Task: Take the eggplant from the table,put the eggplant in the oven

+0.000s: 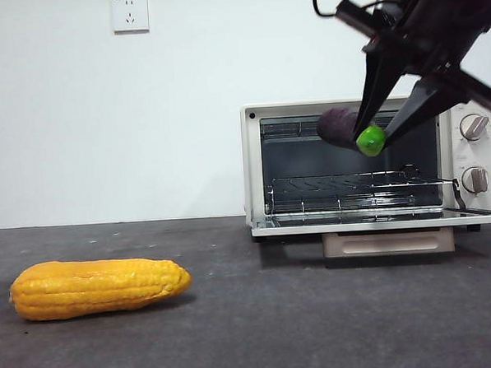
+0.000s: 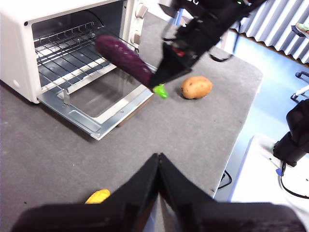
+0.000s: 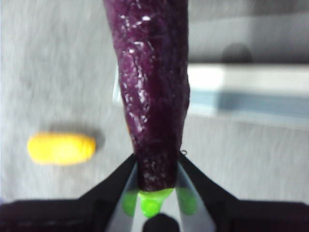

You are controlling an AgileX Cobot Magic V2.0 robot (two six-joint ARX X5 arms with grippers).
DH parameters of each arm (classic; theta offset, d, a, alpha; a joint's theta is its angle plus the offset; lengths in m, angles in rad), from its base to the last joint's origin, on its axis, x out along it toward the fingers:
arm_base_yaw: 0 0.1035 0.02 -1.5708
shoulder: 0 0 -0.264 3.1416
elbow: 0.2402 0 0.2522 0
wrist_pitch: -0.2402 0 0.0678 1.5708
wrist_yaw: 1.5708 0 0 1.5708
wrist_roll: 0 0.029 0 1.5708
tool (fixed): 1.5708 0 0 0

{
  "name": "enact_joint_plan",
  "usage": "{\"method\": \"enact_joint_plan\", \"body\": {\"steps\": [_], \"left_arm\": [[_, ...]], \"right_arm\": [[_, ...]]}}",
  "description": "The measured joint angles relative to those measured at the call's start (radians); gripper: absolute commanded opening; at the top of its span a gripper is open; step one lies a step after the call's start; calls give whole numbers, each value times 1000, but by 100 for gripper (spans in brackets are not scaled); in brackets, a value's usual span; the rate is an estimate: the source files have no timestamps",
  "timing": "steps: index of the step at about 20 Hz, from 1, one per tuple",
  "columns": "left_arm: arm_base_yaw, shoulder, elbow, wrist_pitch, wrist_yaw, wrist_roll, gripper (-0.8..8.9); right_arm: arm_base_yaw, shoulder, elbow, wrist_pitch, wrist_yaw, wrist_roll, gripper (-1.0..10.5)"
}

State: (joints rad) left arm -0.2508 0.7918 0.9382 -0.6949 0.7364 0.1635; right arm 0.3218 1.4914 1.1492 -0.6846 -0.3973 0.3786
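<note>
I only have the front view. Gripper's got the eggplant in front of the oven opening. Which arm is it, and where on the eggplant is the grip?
Observer: The right gripper. Its wrist view shows the jaws clamped on the eggplant at the green stem end.
Operator: Is the eggplant inside the oven yet?
Observer: Not fully. In the left wrist view the eggplant hangs above the open door; its far tip is at the oven opening, above the wire rack.
Operator: Anything on the table I can't see?
Observer: Yes, a potato lies on the table beyond the door. You see only the corn.
Operator: Left arm?
Observer: The left gripper is shut and empty, back from the oven.
</note>
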Motion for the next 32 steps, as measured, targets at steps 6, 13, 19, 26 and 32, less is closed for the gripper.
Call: {"method": "enact_joint_plan", "body": {"steps": [6, 13, 19, 26, 32], "left_arm": [[-16, 0, 0, -22, 0, 0, -6], [-22, 0, 0, -26, 0, 0, -6], [-23, 0, 0, -44, 0, 0, -6], [-23, 0, 0, -45, 0, 0, -6], [-23, 0, 0, -45, 0, 0, -6]], "right_arm": [[-59, 194, 171, 19, -16, 57, -12], [-105, 274, 206, 208, -6, 235, -12], [-106, 305, 206, 285, 159, 293, 4], [-104, 305, 206, 367, 292, 341, 181], [-108, 305, 207, 394, 320, 344, 195]]}}
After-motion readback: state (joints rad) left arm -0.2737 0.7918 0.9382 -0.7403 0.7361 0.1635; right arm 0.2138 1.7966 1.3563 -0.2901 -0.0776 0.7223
